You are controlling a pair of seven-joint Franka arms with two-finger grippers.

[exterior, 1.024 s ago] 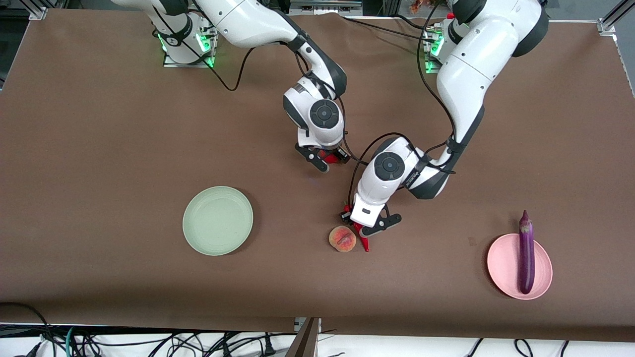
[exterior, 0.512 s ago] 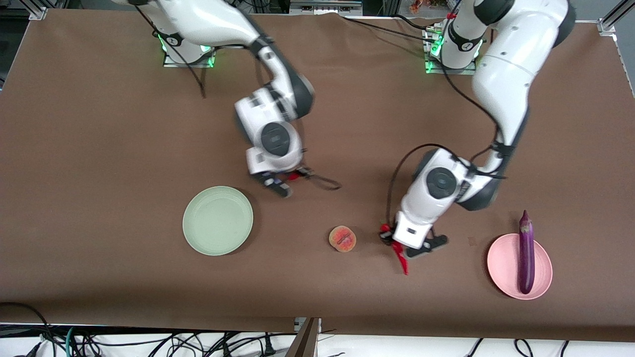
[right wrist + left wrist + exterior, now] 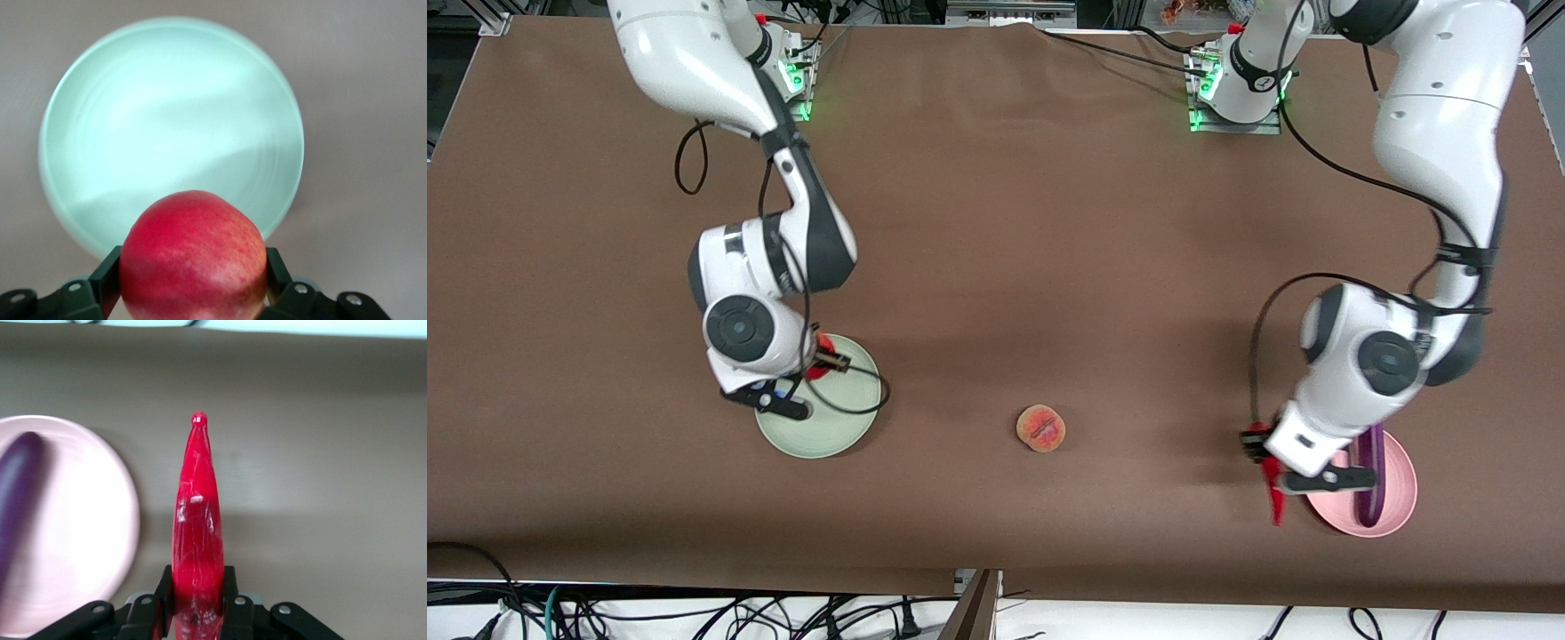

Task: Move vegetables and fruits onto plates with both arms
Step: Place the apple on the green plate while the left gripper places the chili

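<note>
Left end effector (image 3: 197, 603) pinches the chili (image 3: 197, 513) over the counter (image 3: 996, 222) just beside the pink plate (image 3: 1400, 493) (eggplant (image 3: 1371, 493) already on it). Right end effector (image 3: 193, 283) clamps the apple (image 3: 193, 257) above the green plate (image 3: 170, 120) edge. The peach (image 3: 1040, 428) lies between the plates. Each load should be centred over its plate and lowered before release.

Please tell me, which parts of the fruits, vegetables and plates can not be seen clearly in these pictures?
- Apple: front view shows only a red sliver; the right arm hides it.
- Eggplant: front view, the left arm covers its upper part; left wrist view, cut by the edge.
- Green plate: front view, partly under the right gripper.
- Chili: stem end hidden between the left gripper's fingers.
</note>
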